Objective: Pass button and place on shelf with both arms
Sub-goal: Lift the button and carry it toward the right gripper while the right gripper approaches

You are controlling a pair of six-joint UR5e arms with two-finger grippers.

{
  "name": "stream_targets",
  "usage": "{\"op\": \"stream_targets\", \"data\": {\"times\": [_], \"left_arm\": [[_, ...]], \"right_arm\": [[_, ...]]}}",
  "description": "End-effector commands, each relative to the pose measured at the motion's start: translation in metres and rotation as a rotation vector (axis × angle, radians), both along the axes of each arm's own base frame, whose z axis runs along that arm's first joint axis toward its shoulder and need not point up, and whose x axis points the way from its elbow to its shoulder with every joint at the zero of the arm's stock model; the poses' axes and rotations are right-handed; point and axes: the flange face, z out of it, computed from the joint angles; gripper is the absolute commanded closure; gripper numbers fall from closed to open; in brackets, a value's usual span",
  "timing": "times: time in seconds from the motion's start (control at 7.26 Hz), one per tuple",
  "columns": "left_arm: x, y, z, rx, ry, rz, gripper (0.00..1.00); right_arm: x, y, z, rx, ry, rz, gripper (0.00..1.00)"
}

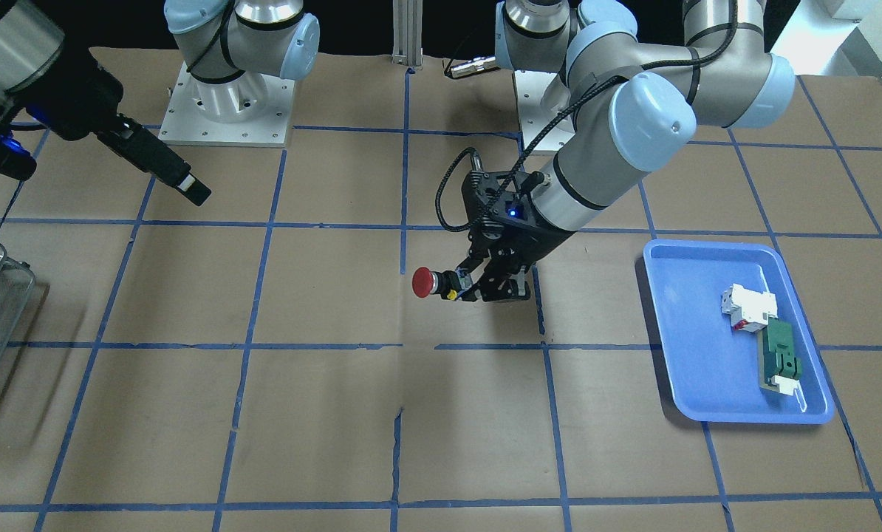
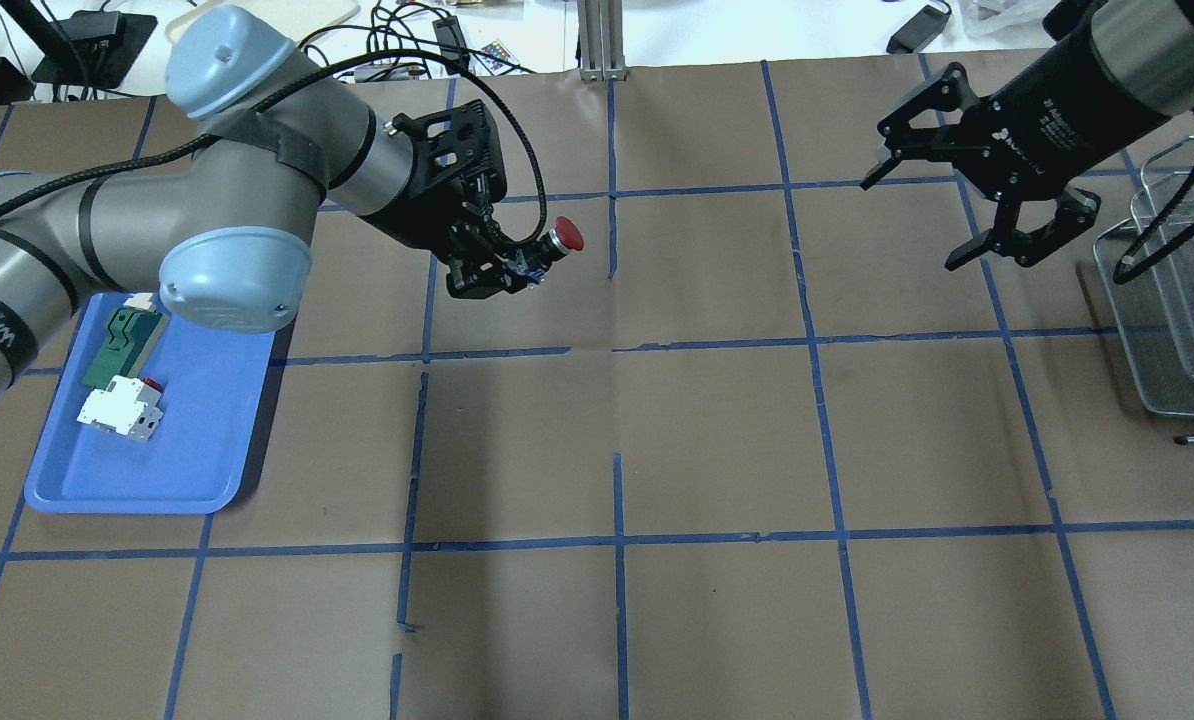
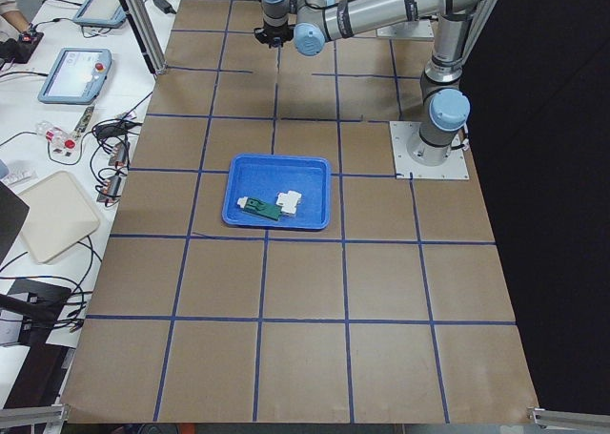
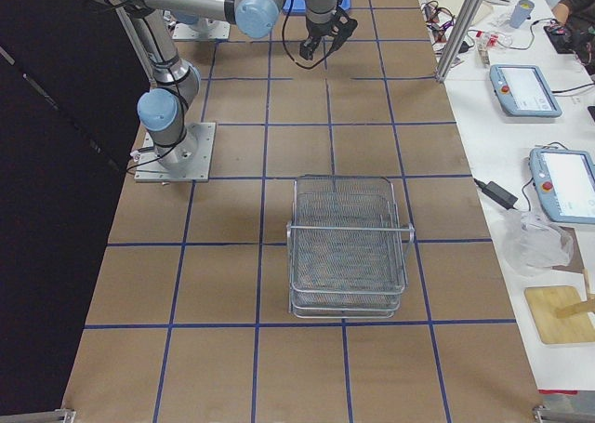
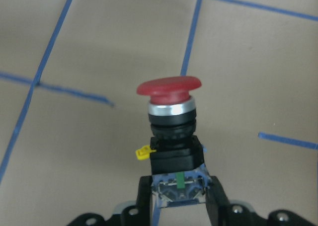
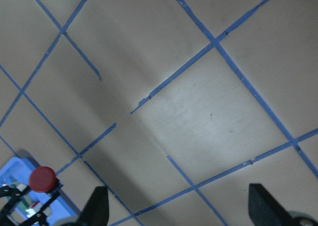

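**Button gripped at its rear block, cap left free for the hand-over**

The small push button with a red mushroom cap, black cylindrical body and multicoloured rear block [image 5: 171, 131] is probably light and rigid, made of hard plastic with a metal collar. The domed cap looks smooth and would likely slip under a pinch. The black body just behind the collar seems the safer place for a second grip.

The left arm's black two-finger gripper [image 1: 465, 288] is clamped on the rear block. The button sticks straight out beyond the fingertips, cap foremost, clear above the brown paper-covered table with its blue tape grid [image 2: 717, 440]. How deep the block sits between the fingers is hard to judge, since they hide its sides.

The right arm's black two-finger gripper [image 2: 917, 222] hangs with its fingers spread wide and nothing between them. It is well apart from the button, across the table's middle. The grey wire tiered shelf [image 4: 346, 256] stands near it, at the table's end.
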Motion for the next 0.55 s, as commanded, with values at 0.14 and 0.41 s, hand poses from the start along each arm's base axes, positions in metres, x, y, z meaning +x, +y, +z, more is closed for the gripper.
{"op": "stream_targets", "data": {"times": [0.14,0.41], "left_arm": [[-0.059,0.012,0.019,-0.110,0.013,-0.217,1.00],[-0.087,0.011,0.032,-0.148,0.026,-0.270,1.00]], "right_arm": [[0.008,-0.036,-0.015,0.140,-0.267,-0.252,0.00],[0.007,-0.043,-0.031,0.159,-0.275,-0.272,0.00]]}}
